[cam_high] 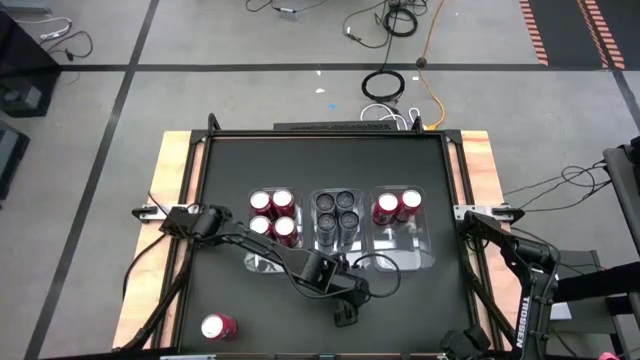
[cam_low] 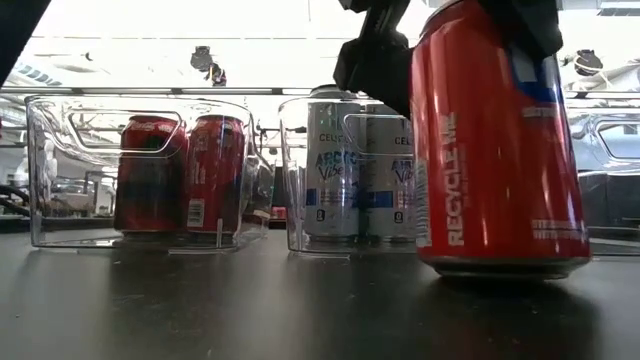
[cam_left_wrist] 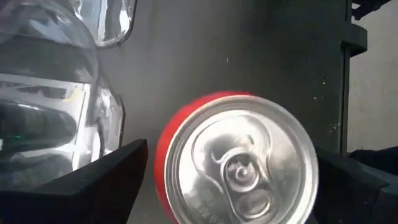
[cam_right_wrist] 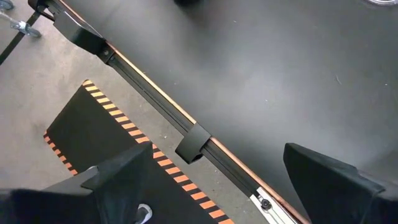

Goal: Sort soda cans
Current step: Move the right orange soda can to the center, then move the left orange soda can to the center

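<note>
One red can (cam_left_wrist: 239, 162) stands upright on the dark surface (cam_high: 230, 170), right between the two fingers of the left gripper (cam_left_wrist: 230, 180), near the front edge. The fingers are spread wide, one on each side of the can, and I cannot see them squeezing it, so it looks free and not held. I think this can is stiff and smooth, so it may slip, and its thin sides could dent if pinched too hard. I cannot tell if it is full or empty, so it may be heavy or light. The best place to hold it looks like the round sides, about halfway up, with one finger on each side. Another red can (cam_high: 218, 327) lies on its side near the front left corner of the surface, well apart from the others, and it could roll. Three clear bins sit in a row in the middle. The left bin (cam_high: 262, 265) holds four red cans, standing up. The middle bin (cam_high: 322, 243) holds four silver-white cans with grey tops. The right bin (cam_high: 432, 262) holds two red cans at its far end, with room left. The right gripper (cam_right_wrist: 214, 180) waits near the front right corner of the surface with its fingers wide apart and nothing in them.
</note>
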Available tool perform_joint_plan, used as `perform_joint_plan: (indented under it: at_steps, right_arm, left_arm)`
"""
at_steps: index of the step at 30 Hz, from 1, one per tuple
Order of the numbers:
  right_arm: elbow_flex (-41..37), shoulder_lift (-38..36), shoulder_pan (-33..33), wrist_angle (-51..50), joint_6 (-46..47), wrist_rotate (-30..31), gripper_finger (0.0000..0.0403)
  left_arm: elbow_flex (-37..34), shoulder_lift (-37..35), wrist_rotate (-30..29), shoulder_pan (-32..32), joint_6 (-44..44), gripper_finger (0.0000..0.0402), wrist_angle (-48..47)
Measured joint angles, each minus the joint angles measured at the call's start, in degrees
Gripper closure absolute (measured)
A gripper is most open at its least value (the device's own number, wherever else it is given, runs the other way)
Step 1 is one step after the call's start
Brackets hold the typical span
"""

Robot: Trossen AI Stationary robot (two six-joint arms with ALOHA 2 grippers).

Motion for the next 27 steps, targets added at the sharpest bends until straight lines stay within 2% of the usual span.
perform_joint_plan:
  at_steps: [6, 18, 24, 27]
  right_arm:
    - [0.0, 0.0, 0.01, 0.02, 0.0, 0.01, 0.0048]
    - [0.0, 0.0, -0.16, 1.7, 0.6, -0.03, 0.0048]
    - [0.0, 0.0, -1.47, 3.09, 1.09, 0.01, 0.0048]
    - [0.0, 0.0, -2.52, 3.79, 1.11, -0.01, 0.0048]
  left_arm:
    - [4.3, -0.05, 0.02, 0.34, 0.44, 0.0011, -2.42]
    - [13.5, -0.27, 0.62, -0.72, -1.42, 0.001, -23.13]
    - [14.61, -3.35, 0.05, -3.46, -0.88, 0.001, -24.09]
    - [14.59, -5.01, -2.42, -5.81, 0.51, 0.001, -25.81]
